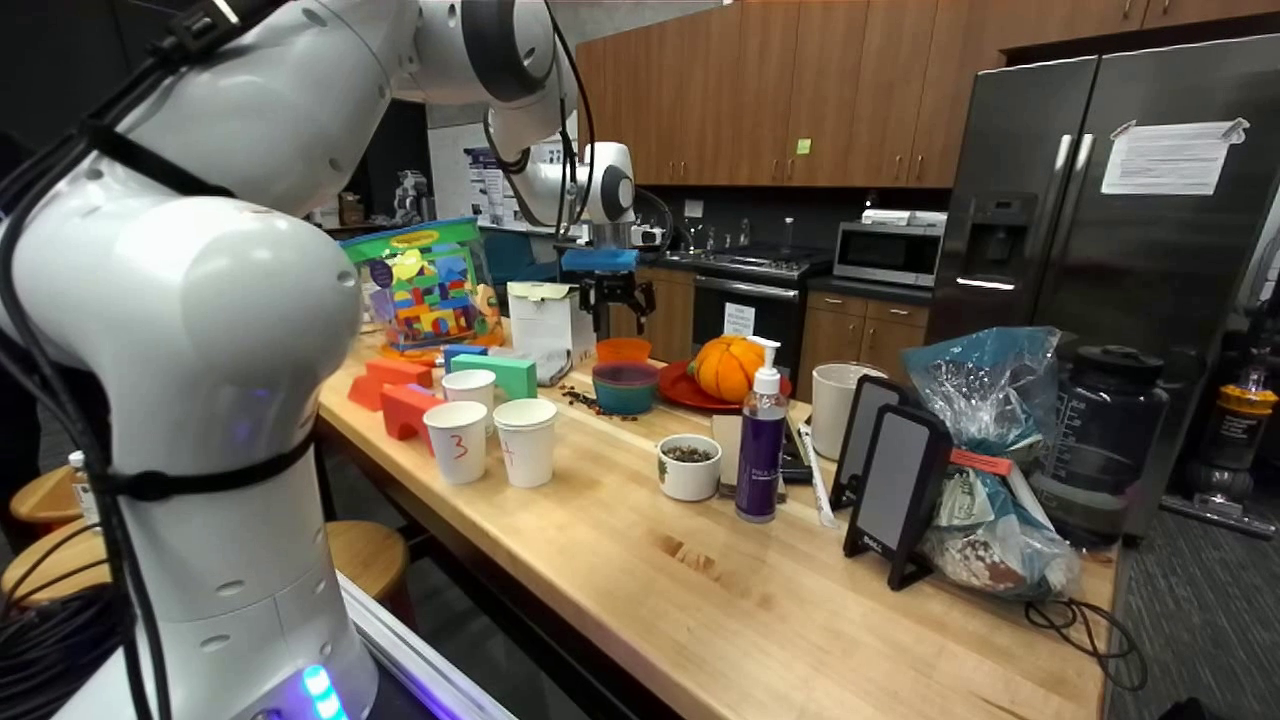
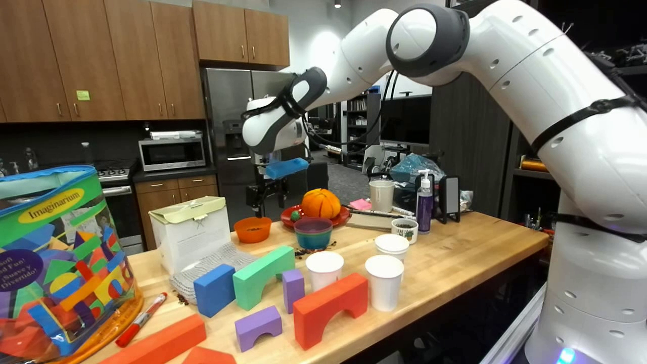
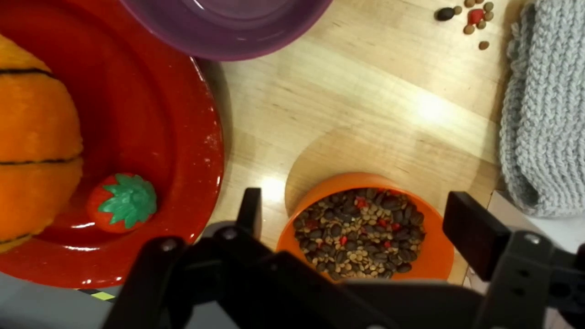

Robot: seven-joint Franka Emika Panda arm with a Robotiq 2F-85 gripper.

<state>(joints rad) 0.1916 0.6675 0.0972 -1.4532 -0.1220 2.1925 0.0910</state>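
gripper (image 3: 358,217) — spread wide, empty | step — likely aligning above orange bowl (image 3: 436,256), far edge of table (image 2: 455,253) | next: calls for centred lowering

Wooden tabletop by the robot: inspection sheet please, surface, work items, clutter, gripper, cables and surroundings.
Surface: pale wooden tabletop, loose seed-like bits on it.
Work items: round orange bowl holding dark and tan bits.
Clutter: round red plate with orange fabric pumpkin; white paper cups; red arch-shaped block.
Gripper: black two-finger gripper open near the bowl; held object, nothing seen.
Cables: black cables bundled beside the white robot arm; thin black cord past the tabletop's end.
Surroundings: brown wooden cabinets, dark metal refrigerator.
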